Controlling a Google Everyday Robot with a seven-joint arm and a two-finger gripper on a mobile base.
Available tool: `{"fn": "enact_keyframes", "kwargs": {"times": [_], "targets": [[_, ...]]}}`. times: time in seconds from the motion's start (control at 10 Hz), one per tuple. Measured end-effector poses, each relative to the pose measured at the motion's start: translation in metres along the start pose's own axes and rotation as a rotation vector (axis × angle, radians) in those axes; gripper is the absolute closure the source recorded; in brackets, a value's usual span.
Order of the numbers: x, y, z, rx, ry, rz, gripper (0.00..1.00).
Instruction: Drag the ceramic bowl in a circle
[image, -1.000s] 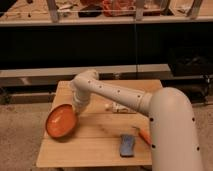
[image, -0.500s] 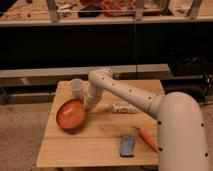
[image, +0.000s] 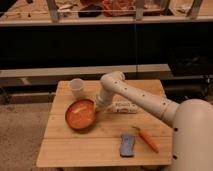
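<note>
The orange ceramic bowl (image: 80, 114) sits on the left half of the wooden table (image: 95, 145); it is wide, shallow and glossy. My white arm reaches in from the lower right, and my gripper (image: 99, 105) is at the bowl's right rim, touching it. A small translucent white cup (image: 76, 87) stands upright just behind the bowl, apart from it.
A white wrapped packet (image: 123, 106) lies right of the gripper, under the arm. A blue sponge (image: 128, 144) and an orange carrot (image: 148, 140) lie near the front right. Dark shelving stands behind the table, with cluttered items on top.
The bowl has slid to the right and towards the table's middle along with my gripper. The cup, earlier hidden by the arm, now shows behind the bowl.
</note>
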Motion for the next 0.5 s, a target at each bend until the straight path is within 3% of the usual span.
{"fn": "enact_keyframes", "kwargs": {"times": [0.1,0.5], "targets": [[-0.019,0.017,-0.005,0.001,0.012,0.029,0.98],[-0.068,0.04,-0.01,0.004,0.031,0.061,0.98]]}}
